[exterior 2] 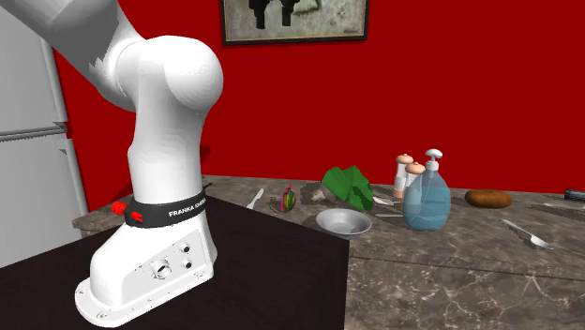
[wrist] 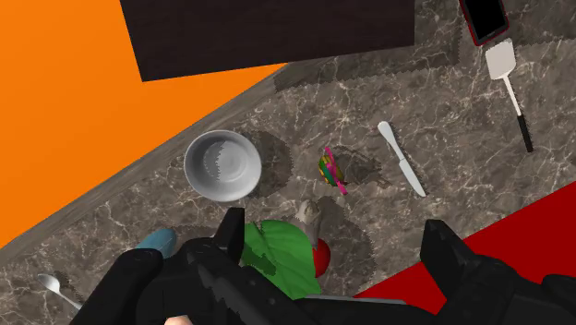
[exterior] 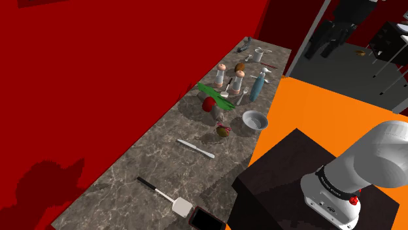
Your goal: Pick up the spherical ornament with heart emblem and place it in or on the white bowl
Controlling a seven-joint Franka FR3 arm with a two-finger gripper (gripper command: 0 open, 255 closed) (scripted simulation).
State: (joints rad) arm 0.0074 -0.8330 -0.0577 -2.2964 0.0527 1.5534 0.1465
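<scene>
Ornament (wrist: 330, 169), a small many-coloured ball, lies on the marbled counter (wrist: 443, 111) between the pale bowl (wrist: 222, 165) and a table knife (wrist: 402, 159). The gripper (wrist: 337, 231) hangs high above, its 2 fingers (wrist: 231, 242) apart and empty. An off-centre squeeze could send the ball rolling away.

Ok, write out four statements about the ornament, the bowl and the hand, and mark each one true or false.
1. The ornament lies on the counter, outside the bowl. True.
2. The hand is shut on the ornament. False: its fingers stand apart and hold nothing.
3. The bowl lies upside down. False: it stands upright and is empty.
4. The ornament lies between the bowl and a knife. True.
</scene>
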